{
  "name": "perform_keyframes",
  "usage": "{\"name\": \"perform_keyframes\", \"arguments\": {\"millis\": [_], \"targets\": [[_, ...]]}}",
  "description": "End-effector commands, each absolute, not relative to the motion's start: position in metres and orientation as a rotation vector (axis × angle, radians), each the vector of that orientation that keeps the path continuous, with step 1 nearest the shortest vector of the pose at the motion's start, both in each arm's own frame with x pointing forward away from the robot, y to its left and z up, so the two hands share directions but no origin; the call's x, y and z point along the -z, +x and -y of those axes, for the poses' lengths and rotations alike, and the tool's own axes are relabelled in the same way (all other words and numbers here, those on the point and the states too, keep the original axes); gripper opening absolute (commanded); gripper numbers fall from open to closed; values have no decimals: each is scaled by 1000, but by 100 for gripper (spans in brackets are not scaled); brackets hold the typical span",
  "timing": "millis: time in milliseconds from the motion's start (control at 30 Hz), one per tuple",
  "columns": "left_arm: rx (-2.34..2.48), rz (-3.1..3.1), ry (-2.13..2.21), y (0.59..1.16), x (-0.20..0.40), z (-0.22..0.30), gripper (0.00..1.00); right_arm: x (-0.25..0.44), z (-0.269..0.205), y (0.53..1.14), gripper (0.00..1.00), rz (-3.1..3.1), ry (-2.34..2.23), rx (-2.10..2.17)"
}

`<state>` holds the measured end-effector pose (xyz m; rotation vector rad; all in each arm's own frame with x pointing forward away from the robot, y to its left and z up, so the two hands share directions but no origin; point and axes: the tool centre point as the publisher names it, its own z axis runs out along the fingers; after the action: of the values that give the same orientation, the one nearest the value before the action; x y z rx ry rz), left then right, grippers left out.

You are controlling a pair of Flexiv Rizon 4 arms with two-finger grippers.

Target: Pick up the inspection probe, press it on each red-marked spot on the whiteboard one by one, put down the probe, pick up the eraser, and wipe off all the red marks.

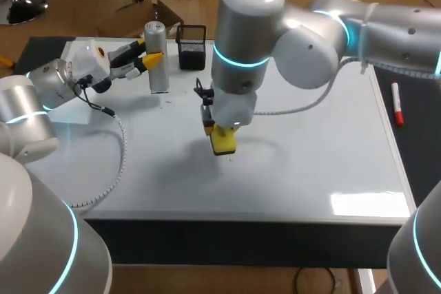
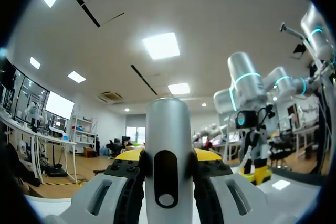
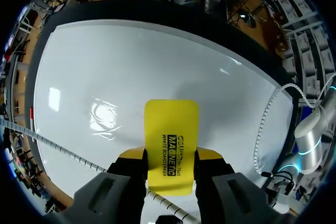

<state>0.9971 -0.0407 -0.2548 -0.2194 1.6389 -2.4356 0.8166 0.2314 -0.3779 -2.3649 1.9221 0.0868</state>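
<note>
My left gripper (image 1: pixel 153 60) is shut on the silver cylindrical inspection probe (image 1: pixel 157 58), which is held upright in the air over the back left of the whiteboard (image 1: pixel 310 170). In the left wrist view the probe (image 2: pixel 168 166) fills the space between the yellow-tipped fingers. My right gripper (image 1: pixel 222 135), reaching in to the board's middle, is shut on the yellow eraser (image 1: pixel 223 140), pointing it down at the board. The right wrist view shows the eraser (image 3: pixel 171 142) clamped between the fingers just above the white surface (image 3: pixel 131 66). No red marks are visible on the board.
A black mesh holder (image 1: pixel 191 46) stands at the board's back edge, right beside the probe. A red marker (image 1: pixel 397 104) lies on the dark table to the right of the board. A white coiled cable (image 1: pixel 114 163) trails across the board's left side.
</note>
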Motion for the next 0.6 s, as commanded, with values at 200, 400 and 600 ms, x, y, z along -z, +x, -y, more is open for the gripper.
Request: {"name": "perform_keyframes", "arguments": {"millis": [200, 400, 600], "targets": [[2435, -1640, -221, 997, 253, 41, 0, 406, -246, 811, 0, -1952, -2392, -89], [2435, -1640, -221, 997, 253, 41, 0, 423, -242, 806, 0, -1989, -2397, -102], [2435, -1640, -221, 997, 253, 41, 0, 439, -233, 805, 0, -2041, -2388, -89]]}}
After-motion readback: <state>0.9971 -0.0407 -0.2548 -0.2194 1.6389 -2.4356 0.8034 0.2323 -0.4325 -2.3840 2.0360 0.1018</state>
